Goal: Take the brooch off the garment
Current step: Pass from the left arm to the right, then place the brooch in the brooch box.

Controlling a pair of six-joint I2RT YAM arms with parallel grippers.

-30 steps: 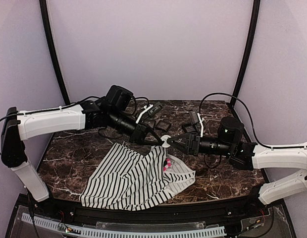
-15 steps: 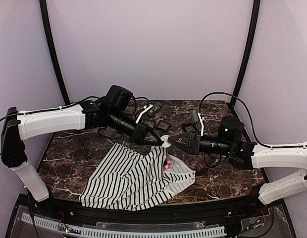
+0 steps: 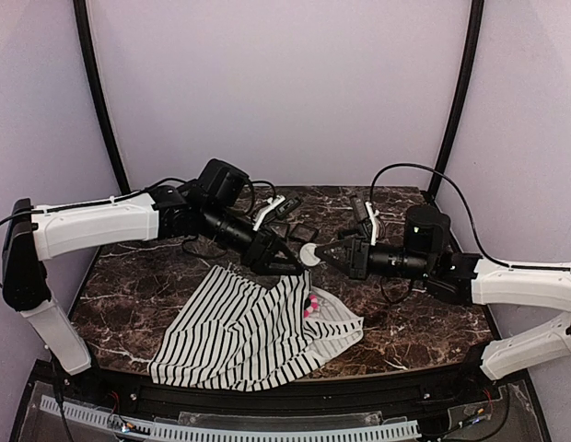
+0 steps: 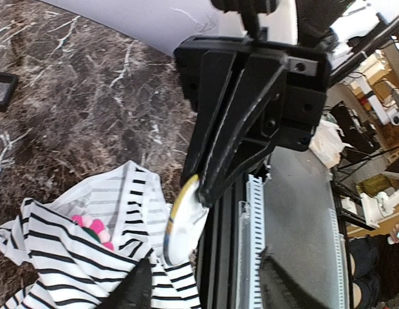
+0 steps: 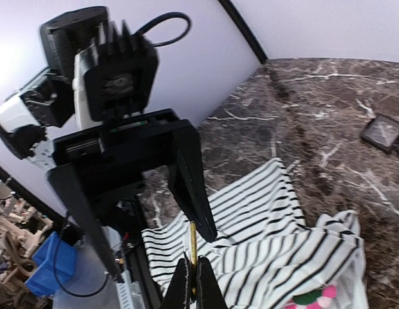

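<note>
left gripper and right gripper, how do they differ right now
The left gripper is open and holds nothing; the right gripper is shut on a small white disc. The left gripper reaches in from the left, the right gripper from the right. Both are black and meet close together above the garment.
</note>
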